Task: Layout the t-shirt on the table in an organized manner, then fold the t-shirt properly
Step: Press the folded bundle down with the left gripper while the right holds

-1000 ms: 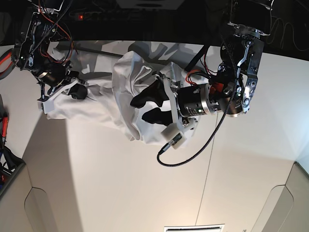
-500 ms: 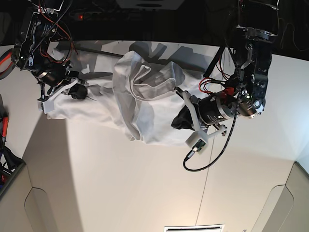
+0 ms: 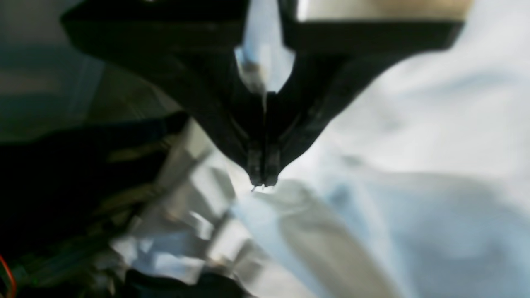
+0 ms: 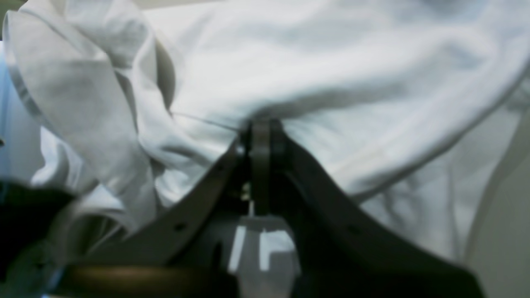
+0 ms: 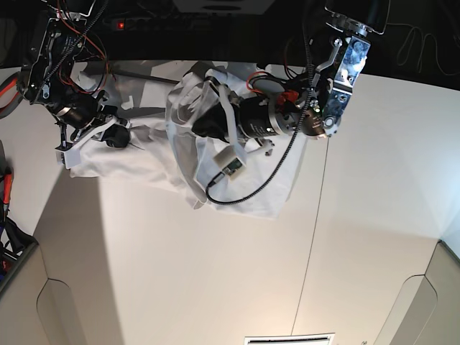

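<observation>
one t-shirt [image 5: 244,187], one table [image 5: 215,273], two arms

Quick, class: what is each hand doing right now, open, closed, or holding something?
Left hand: closed on the t-shirt.
Right hand: closed on a fold of the t-shirt.

Base view: a high camera looking steeply down over the whole white tabletop [image 5: 215,273], both arms entering from the far edge; left wrist view: mounted just behind the left arm's fingers [image 3: 271,165], very close and blurred, facing along them onto the t-shirt [image 3: 414,145]; right wrist view: mounted likewise behind the right arm's fingers [image 4: 261,136], close, facing cloth folds; all three views share the crumpled t-shirt, seen entire only from the base.
</observation>
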